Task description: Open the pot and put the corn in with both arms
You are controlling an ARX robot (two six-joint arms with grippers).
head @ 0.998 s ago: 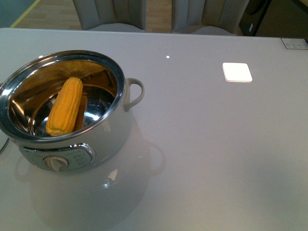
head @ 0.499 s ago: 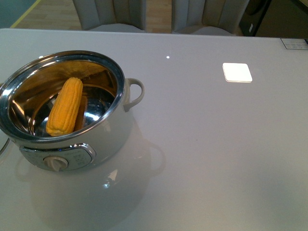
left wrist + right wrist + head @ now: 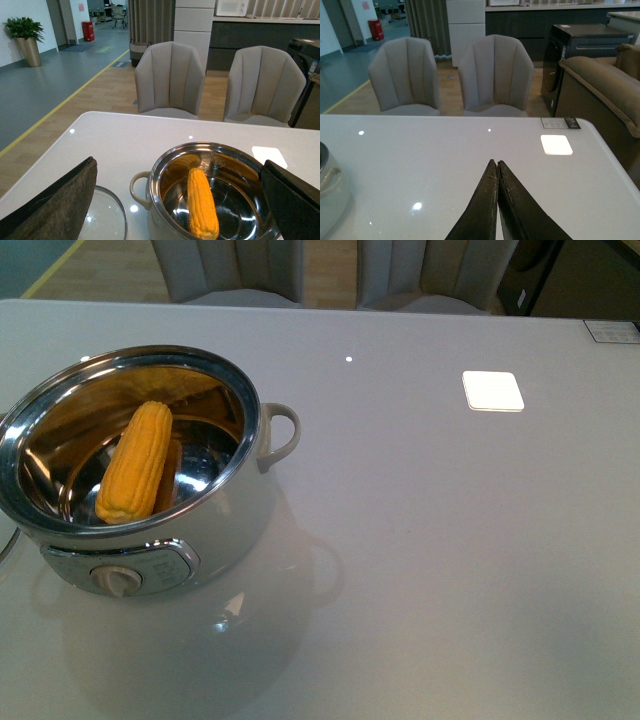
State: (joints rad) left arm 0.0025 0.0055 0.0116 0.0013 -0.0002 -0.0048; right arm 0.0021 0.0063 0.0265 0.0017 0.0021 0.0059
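Neither arm is seen in the front view. In the left wrist view the left gripper (image 3: 175,200) is held wide open, its two dark fingers (image 3: 55,205) set far apart at the opposite edges of the picture, and nothing is gripped between them. In the right wrist view the right gripper (image 3: 497,165) is closed, its two dark fingers (image 3: 482,210) pressed together to a point, with nothing clamped.
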